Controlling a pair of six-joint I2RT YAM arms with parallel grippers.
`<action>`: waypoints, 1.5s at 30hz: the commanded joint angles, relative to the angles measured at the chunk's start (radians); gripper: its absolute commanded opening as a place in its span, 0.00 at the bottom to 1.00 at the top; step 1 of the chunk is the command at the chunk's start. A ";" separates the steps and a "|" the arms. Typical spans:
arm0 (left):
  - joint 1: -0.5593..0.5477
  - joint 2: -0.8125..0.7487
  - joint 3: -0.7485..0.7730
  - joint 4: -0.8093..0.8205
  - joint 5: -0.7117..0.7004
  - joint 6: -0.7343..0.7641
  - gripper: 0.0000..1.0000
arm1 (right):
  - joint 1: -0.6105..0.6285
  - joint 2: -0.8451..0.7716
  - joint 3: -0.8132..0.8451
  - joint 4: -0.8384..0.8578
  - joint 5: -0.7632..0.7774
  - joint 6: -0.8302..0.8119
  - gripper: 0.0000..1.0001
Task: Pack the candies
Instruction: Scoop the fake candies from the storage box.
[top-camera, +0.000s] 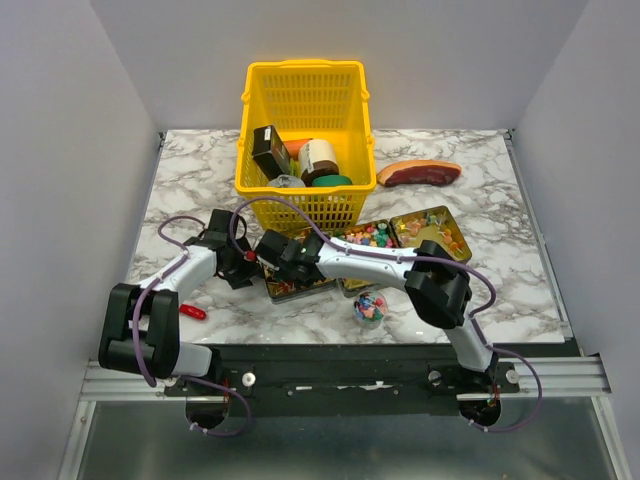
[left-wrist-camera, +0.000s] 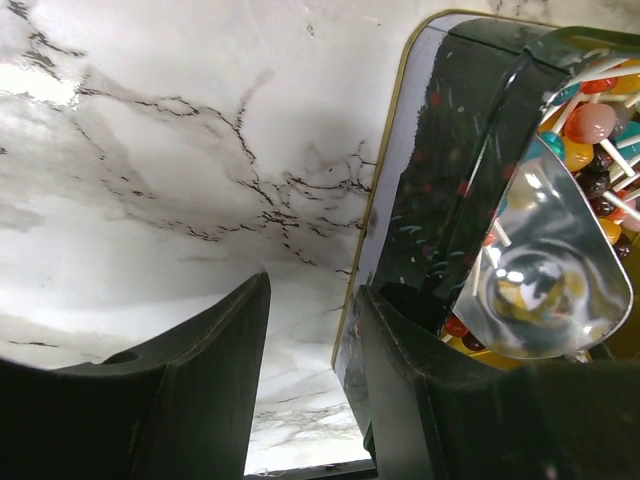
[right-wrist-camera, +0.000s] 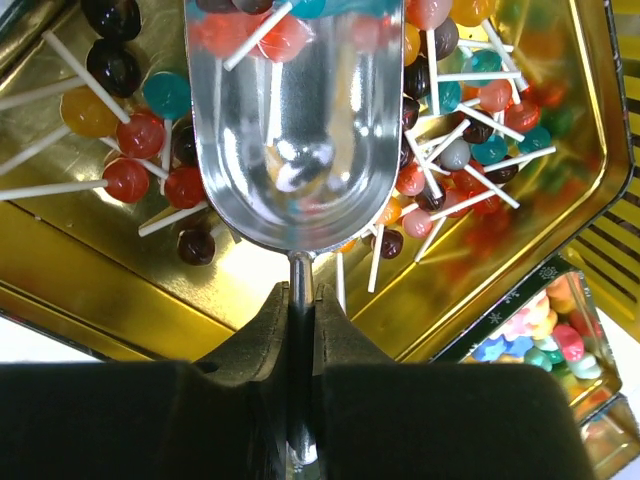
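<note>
1. Right wrist view: the right gripper (right-wrist-camera: 300, 300) is clamped tight on the thin handle of one metal scoop (right-wrist-camera: 290, 130), whose bowl hangs over the lollipops (right-wrist-camera: 128, 178).
2. The lollipops overlap too much to count. They lie in one gold tin (right-wrist-camera: 80, 290), and its walls rise well away on both sides of the scoop.
3. A second tin (right-wrist-camera: 492, 320) touches the first and holds small sweets (right-wrist-camera: 530, 330) in pink, blue and green.
4. The left gripper (left-wrist-camera: 313, 290) has its jaws apart and grips nothing. The gold tin's dark outer wall is right against one finger, with the bare marble table (left-wrist-camera: 150, 150) under the other.
5. Top view: a third tin (top-camera: 447, 215) ends a row of three. One clear cup of sweets (top-camera: 370, 308) stands in front of the row, one yellow basket (top-camera: 303, 66) just behind it, and one fake meat slab (top-camera: 418, 172) lies off to the right.
6. Open marble lies to the left and right of the row.
</note>
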 joint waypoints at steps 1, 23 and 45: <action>-0.003 -0.027 0.015 -0.009 -0.007 -0.005 0.55 | -0.004 0.000 0.001 -0.011 -0.002 0.060 0.01; -0.001 -0.019 0.008 -0.013 -0.016 -0.010 0.56 | -0.082 0.103 0.151 -0.160 -0.229 0.160 0.01; -0.001 -0.024 0.008 -0.019 -0.016 -0.011 0.56 | -0.085 0.007 -0.068 0.204 -0.084 0.212 0.01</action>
